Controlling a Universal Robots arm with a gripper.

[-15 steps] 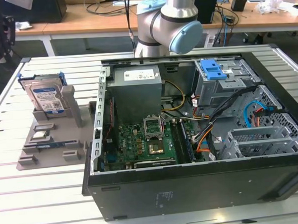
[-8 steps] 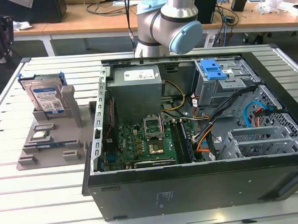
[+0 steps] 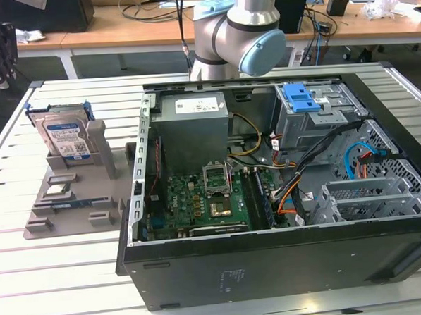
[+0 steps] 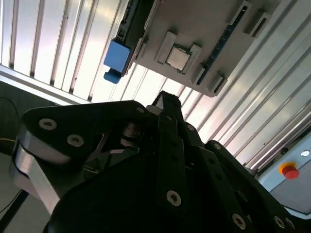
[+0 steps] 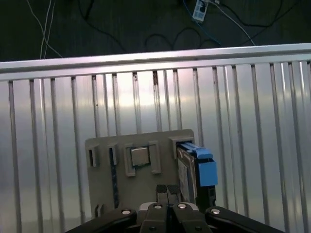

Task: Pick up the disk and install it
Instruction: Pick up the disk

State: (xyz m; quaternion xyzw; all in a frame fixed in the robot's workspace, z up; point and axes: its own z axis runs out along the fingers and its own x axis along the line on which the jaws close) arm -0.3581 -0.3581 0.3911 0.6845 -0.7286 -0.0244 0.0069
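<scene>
Claw (image 5: 167, 190) closed, empty, well above the grey fixture (image 5: 138, 191). Disk (image 5: 186, 170) stands on edge in its end slot, offset sideways from the claw line, which is over the CPU chip (image 5: 141, 156).

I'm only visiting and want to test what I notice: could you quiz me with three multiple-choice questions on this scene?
1. Where is the disk?
A) on the floor
B) in the grey holder beside the computer case
C) inside the case

2. What colour is the disk's carrier bracket?
A) red
B) green
C) blue

3. How does the computer case stand?
A) open
B) closed
C) wrapped up

Answers: 1 B, it stands on edge in a holder slot, outside the case; 2 C, blue plastic frames the drive; 3 A, the motherboard shows inside.
</scene>
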